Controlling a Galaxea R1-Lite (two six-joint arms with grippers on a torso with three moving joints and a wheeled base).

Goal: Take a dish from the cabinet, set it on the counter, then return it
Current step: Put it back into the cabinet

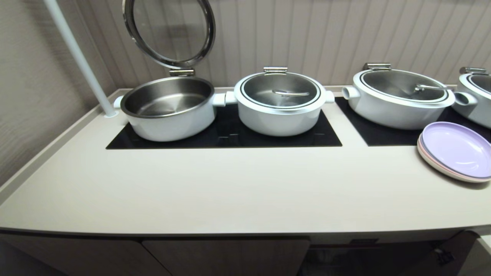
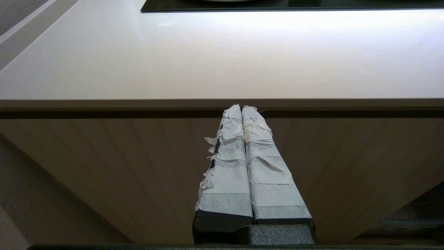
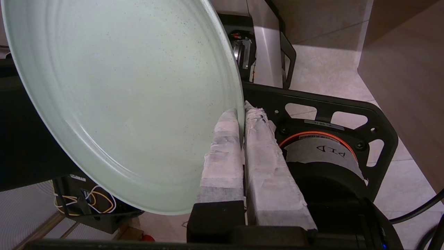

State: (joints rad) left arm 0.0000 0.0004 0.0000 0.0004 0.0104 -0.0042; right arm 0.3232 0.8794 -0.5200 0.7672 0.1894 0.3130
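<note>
Grip: my right gripper [image 3: 241, 116] pinches the dish [image 3: 121, 100] by its rim, held low off the floor | left gripper [image 2: 241, 113] closed, parked below the counter [image 2: 222, 55] edge | step: carrying dish up | next: lift onto bare counter before the cooktop [image 1: 230, 134].

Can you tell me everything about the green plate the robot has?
The round, shallow, pale mint-green plate looks plain and matte, with tiny dark specks and faint rings near its raised rim. It is held face up, off the counter. The right hand pinches its rim between two white-taped fingers. Nothing else touches it.
</note>
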